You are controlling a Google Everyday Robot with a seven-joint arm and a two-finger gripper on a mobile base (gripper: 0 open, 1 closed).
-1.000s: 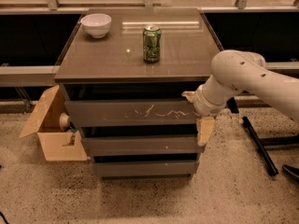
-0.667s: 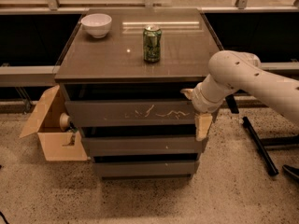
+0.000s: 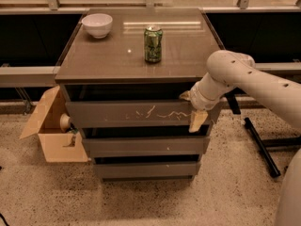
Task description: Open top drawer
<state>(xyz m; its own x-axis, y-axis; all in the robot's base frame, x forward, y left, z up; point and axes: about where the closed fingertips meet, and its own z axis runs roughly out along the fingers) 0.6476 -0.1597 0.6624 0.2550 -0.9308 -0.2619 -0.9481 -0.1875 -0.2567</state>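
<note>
The top drawer (image 3: 127, 114) is the widest grey-brown front, with whitish scratches across its middle, and a dark gap shows above it. My gripper (image 3: 192, 108) is at the right end of this front, on the end of the white arm (image 3: 244, 76) coming in from the right. Its two tan fingers are spread apart. One fingertip (image 3: 185, 96) is at the drawer front's top edge and the other (image 3: 197, 121) hangs down over its face. The gripper is open and holds nothing.
A green can (image 3: 153, 44) and a white bowl (image 3: 97, 25) stand on the cabinet top (image 3: 113, 60). Two narrower drawer fronts (image 3: 141, 146) lie below. An open cardboard box (image 3: 51, 131) sits on the floor at the left. A black stand's leg (image 3: 258, 145) is at the right.
My gripper has slid a little left and down along the right end of the top drawer front. The drawer, can and bowl have not moved.
</note>
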